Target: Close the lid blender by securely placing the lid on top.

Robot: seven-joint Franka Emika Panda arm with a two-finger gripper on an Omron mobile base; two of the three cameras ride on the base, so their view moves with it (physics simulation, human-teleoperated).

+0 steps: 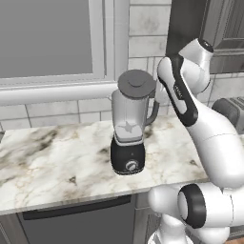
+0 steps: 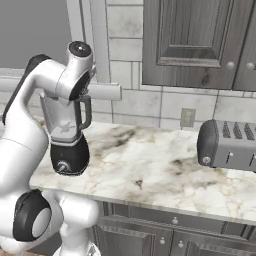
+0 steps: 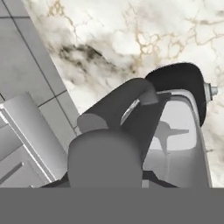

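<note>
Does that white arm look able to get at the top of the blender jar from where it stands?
Probably yes. The arm bends in from the right, and the lid already hangs tilted right at the rim of the blender. Nothing stands between them; the toaster sits well off to the side.

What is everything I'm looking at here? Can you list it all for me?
blender: one, black base with a silver dial, clear grey jar, dark side handle; on the marble counter near the window.
lid: one, dark grey; tilted at the jar's rim, not yet flat on it.
toaster: one, grey; on the counter, to the right.
counter: one, white marble with brown veins; along the tiled wall.
window: one, grey pane, white frame; above the counter, left.
wall cabinets: dark grey; above the toaster.
wall outlet: one, pale; on the tiles.
robot arm: one, white with dark joints; reaching to the blender top.
end effector: shut on the lid.
</note>
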